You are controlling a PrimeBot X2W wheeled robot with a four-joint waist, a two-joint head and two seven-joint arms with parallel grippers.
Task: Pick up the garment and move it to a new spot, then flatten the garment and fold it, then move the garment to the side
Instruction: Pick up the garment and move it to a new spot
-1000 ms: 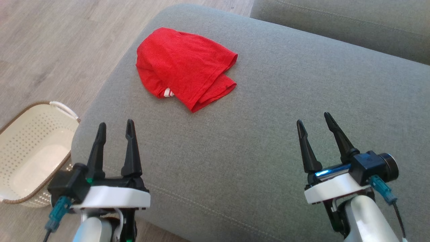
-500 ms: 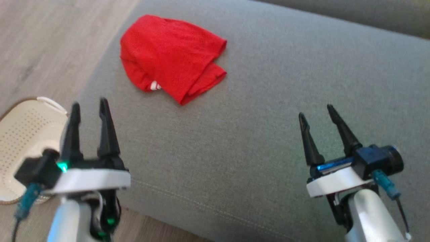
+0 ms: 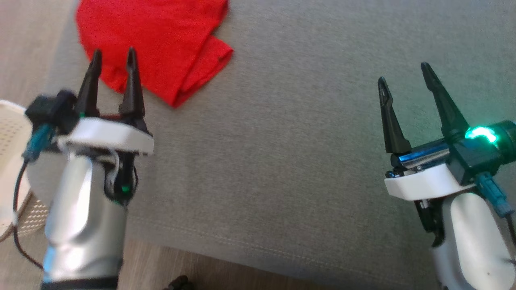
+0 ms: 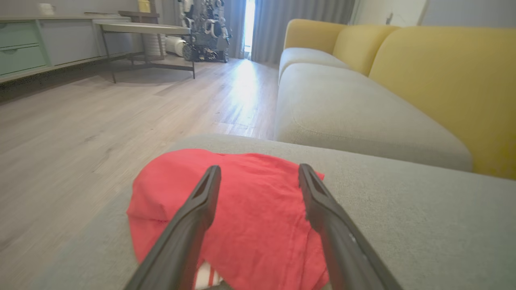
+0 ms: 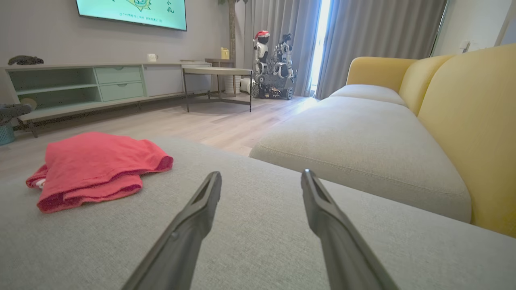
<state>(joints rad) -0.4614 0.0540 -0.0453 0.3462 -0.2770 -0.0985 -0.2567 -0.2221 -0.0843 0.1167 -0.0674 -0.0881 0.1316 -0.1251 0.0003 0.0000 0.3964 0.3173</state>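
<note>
A crumpled red garment [image 3: 161,44] lies on the grey cushion [image 3: 282,141] near its far left corner, partly cut off by the head view's top edge. My left gripper [image 3: 113,56] is open, its tips over the garment's near edge with nothing between them. Through the left wrist view the garment [image 4: 258,217] lies just beyond and below the spread fingers [image 4: 193,213]. My right gripper [image 3: 405,74] is open over bare cushion far to the right. From the right wrist view the garment [image 5: 96,169] sits far off to the left.
A white perforated basket [image 3: 12,161] stands on the wood floor left of the cushion. A yellow-backed sofa [image 5: 463,121] with grey seats extends beyond. A low cabinet [image 5: 92,84], a table and a toy robot stand across the room.
The head camera has tilted down, so the garment sits higher in view. My left gripper has reached forward to the garment's near edge. My right gripper has kept its open stance over the cushion.
</note>
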